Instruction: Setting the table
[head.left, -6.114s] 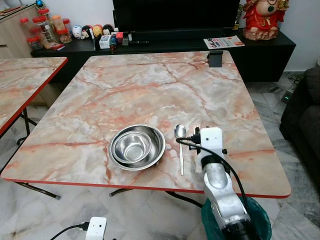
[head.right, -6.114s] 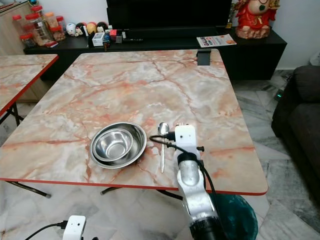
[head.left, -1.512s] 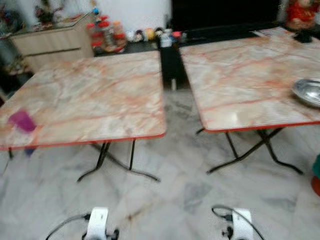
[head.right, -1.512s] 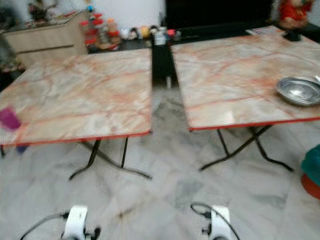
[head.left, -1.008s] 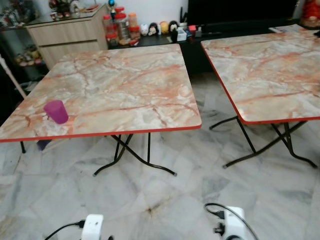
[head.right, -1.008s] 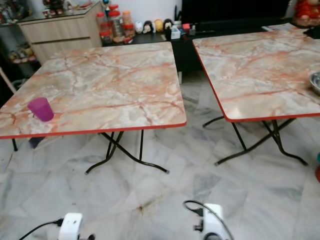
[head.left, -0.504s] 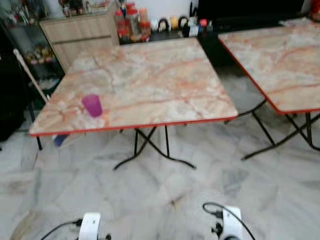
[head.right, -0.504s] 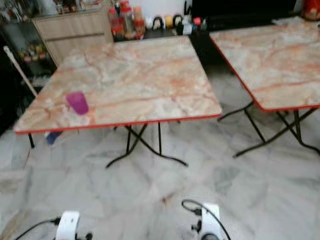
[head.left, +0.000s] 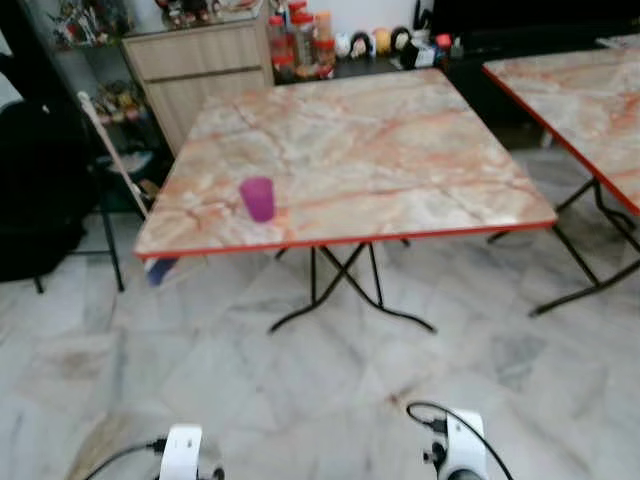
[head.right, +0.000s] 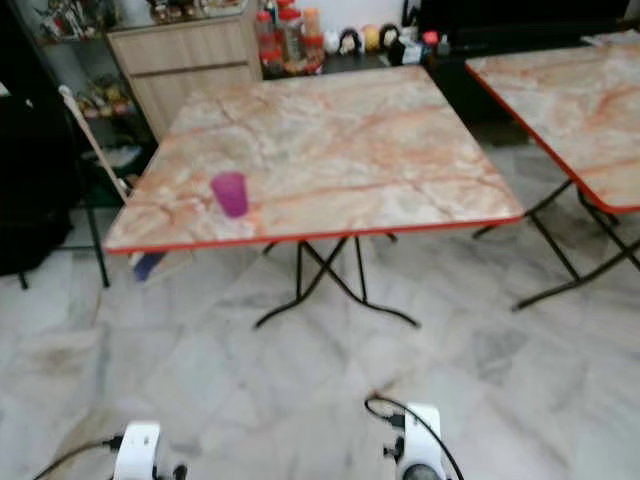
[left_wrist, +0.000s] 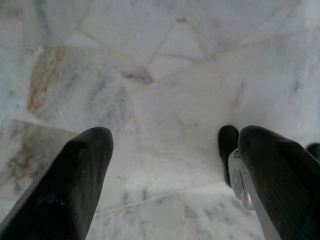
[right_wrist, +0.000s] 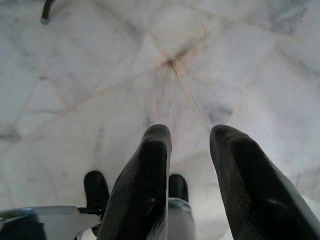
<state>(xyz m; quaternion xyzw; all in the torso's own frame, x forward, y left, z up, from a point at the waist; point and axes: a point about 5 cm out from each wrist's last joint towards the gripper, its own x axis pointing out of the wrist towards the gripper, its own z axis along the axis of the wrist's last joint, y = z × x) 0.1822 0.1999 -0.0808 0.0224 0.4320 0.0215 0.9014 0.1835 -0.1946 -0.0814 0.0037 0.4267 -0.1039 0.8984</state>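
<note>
Hanging end effectors (left_wrist: 170, 165) (right_wrist: 187, 165) (both empty), floorward

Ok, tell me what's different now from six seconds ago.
The robot has turned left, away from the table with the steel bowls and spoon, so the other marble table with a purple cup now fills the head views. The right arm, then raised at the spoon, now hangs low; right claw and left claw, both open, point at the floor. The cup stayed put.
</note>
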